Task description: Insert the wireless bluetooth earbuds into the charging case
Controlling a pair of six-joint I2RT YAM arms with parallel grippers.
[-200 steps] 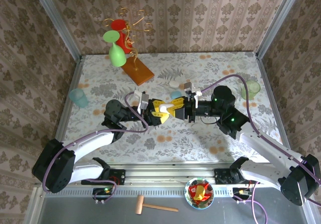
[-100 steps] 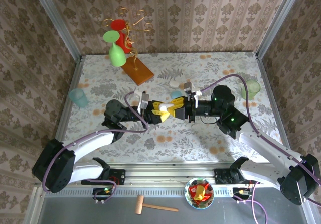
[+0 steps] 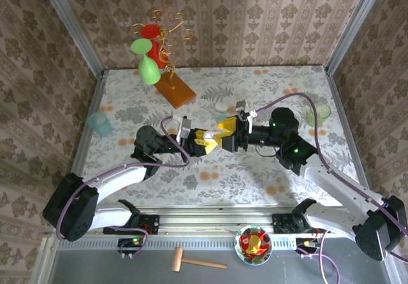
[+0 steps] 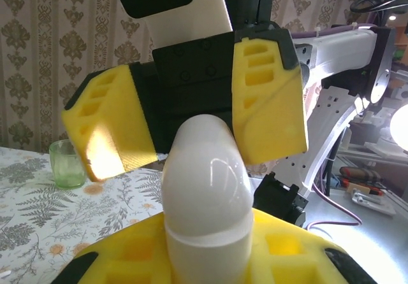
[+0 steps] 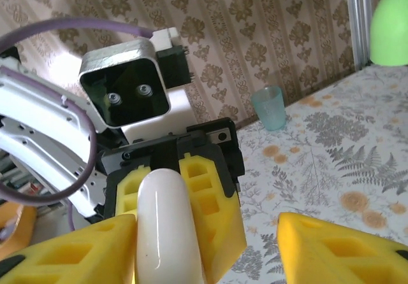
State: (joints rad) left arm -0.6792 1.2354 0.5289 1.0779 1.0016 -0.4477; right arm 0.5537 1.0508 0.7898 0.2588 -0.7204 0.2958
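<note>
Gloss and a fine seam mark the white, capsule-shaped plastic charging case: its rounded dome catches the light, and a thin line rings it further back, where lid meets body. The lid looks closed, with no gap at that seam. From the left wrist view the charging case lies roughly level with its dome toward the right gripper. From the right wrist view it is a smooth, plain white column without markings.

It is held above the middle of the flower-patterned table, clear of the surface, between the two arms. The left gripper has its yellow foam-padded jaws closed narrow on the rear part of the case, one pad pressed to each side.

The right gripper faces it head-on with its jaws spread wide. Seen from the left wrist, its two yellow pads stand either side of the dome. The pad on the left of that view is apart from the case. The other is just beside it, and I cannot tell whether it touches.

A small white item lies on the table just beyond the grippers, too small to identify. A pale green translucent cup stands near the table's right edge and a pale blue translucent cup near the left edge, both well apart from the case.
</note>
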